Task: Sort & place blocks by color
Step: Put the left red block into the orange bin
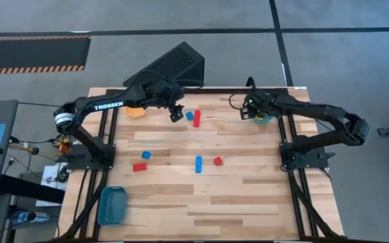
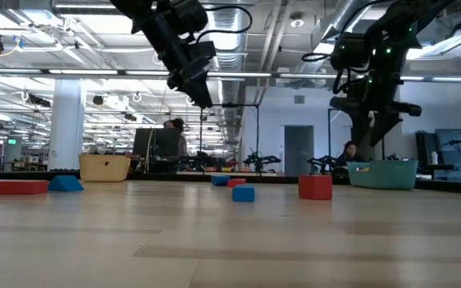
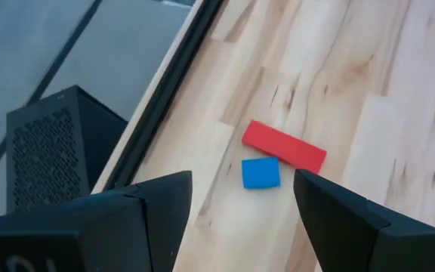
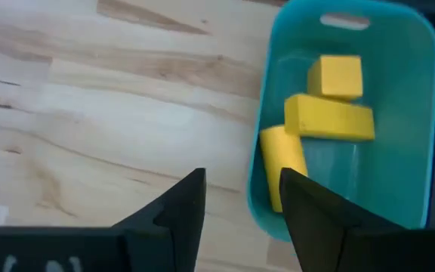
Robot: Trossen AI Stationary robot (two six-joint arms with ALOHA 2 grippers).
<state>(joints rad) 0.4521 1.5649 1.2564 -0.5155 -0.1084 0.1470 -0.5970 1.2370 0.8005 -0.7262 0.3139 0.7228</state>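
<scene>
Hovering open and empty, left pincer (image 3: pixel 240 208) above a blue cube (image 3: pixel 260 173) touching a red bar (image 3: pixel 284 146) at the table's (image 1: pixel 248 196) far middle; risking, probably, nudging both. Hanging open over the green bin (image 4: pixel 421 113) holding yellow blocks (image 4: pixel 328 117), right pincer (image 4: pixel 240 200).

high: you look straight down on the table (image 1: pixel 201 196)
low: table-top level, facing room
wrists: close, downward
</scene>
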